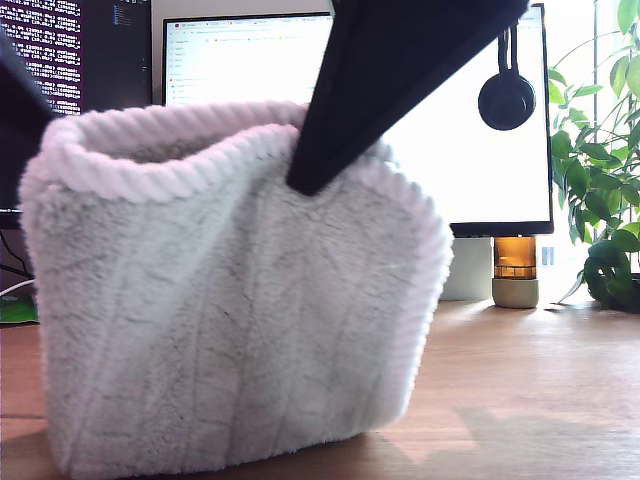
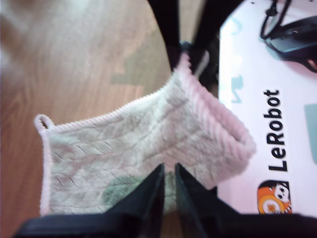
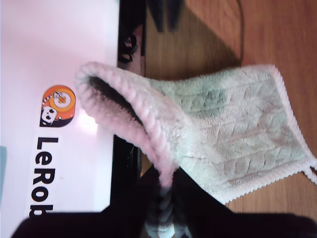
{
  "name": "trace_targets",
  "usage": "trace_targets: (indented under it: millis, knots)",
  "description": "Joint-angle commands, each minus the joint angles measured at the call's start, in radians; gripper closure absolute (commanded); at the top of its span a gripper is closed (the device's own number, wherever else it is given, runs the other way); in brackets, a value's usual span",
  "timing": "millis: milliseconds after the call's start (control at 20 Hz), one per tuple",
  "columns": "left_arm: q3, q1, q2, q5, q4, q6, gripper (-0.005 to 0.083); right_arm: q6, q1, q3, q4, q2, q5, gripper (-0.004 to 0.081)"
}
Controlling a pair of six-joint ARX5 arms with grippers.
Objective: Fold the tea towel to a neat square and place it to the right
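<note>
The tea towel (image 1: 230, 320) is a fluffy pale grey cloth with a thick ribbed hem, held up at one corner by one black arm, the rest lying on the wooden table (image 1: 530, 390). One arm (image 1: 400, 70) reaches its top hem from above; another (image 1: 15, 130) stands at the exterior view's left edge. My first gripper (image 2: 169, 171) is clear of the towel (image 2: 138, 139). My second gripper (image 3: 166, 191) is shut on the ribbed hem of the towel (image 3: 233, 124) at the raised corner. A small hanging loop (image 2: 43, 120) shows at a lower corner.
Behind the towel stand monitors (image 1: 250, 60), with headphones (image 1: 506, 98) hung on one. An amber jar (image 1: 515, 262) and a leafy plant (image 1: 600, 180) sit at the exterior view's right. A white LeRobot mat (image 2: 277, 129) lies on the table under the arms.
</note>
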State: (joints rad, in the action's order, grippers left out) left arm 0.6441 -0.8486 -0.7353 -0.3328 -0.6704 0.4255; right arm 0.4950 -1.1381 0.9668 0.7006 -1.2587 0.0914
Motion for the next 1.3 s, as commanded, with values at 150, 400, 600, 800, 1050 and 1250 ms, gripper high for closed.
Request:
trace_targets:
  millis: [150,400,600,800,1050,1250]
  knots:
    - [0.006,-0.039,-0.002,0.067,0.016,-0.024,0.0306,0.002,0.023,-0.005,-0.008,-0.009,0.004,0.0783]
    - [0.013,-0.212,0.034,0.204,-0.1,-0.025,0.0306,0.002,0.035,-0.005,-0.008,-0.009,0.003,0.0783]
    - [0.013,-0.268,0.041,0.125,-0.092,-0.134,0.0306,0.002,0.035,-0.005,0.0,-0.009,0.003,0.0783]
    - [0.012,-0.269,0.025,0.127,-0.085,-0.194,0.0305,0.003,0.046,-0.005,0.0,-0.009,0.003,0.0783]
    - [0.01,-0.295,-0.042,0.256,-0.042,-0.209,0.0305,0.003,0.048,-0.005,0.0,-0.009,0.003,0.0783]
    - [-0.003,-0.317,-0.107,0.264,0.051,-0.209,0.0306,0.003,0.048,-0.005,0.0,-0.009,0.003,0.0783]
